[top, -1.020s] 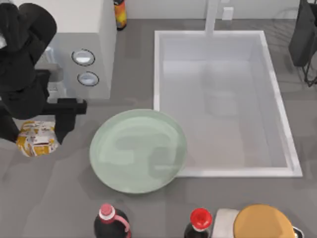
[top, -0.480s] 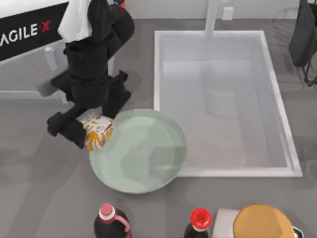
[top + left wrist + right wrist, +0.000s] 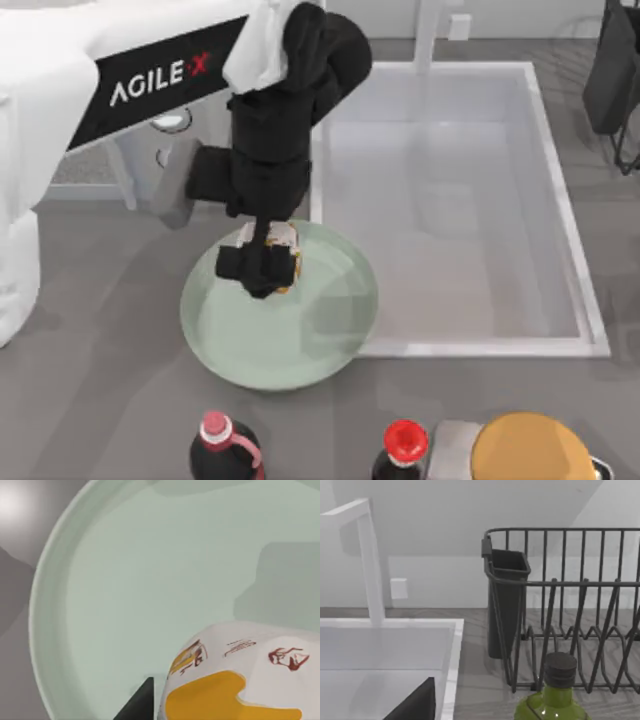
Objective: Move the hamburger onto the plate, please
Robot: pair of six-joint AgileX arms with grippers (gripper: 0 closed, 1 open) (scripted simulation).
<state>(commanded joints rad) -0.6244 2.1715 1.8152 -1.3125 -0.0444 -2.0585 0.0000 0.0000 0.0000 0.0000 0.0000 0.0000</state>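
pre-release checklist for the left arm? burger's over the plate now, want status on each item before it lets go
1. Hamburger over the plate, inside the rim: ok. Top view puts it in the plate's far-left part; left wrist view shows plate surface beneath it.
2. Left gripper gripping the hamburger: ok, fingers closed around the wrapper.
3. Hamburger resting on the plate rather than hanging above it: cannot tell from either view.
4. Distance from the rim: ok, though it sits nearer the far-left edge than the centre.
5. Sink edge close to the arm: ok, no contact seen.
6. Bottles along the near table edge: ok, well apart from the drop spot.
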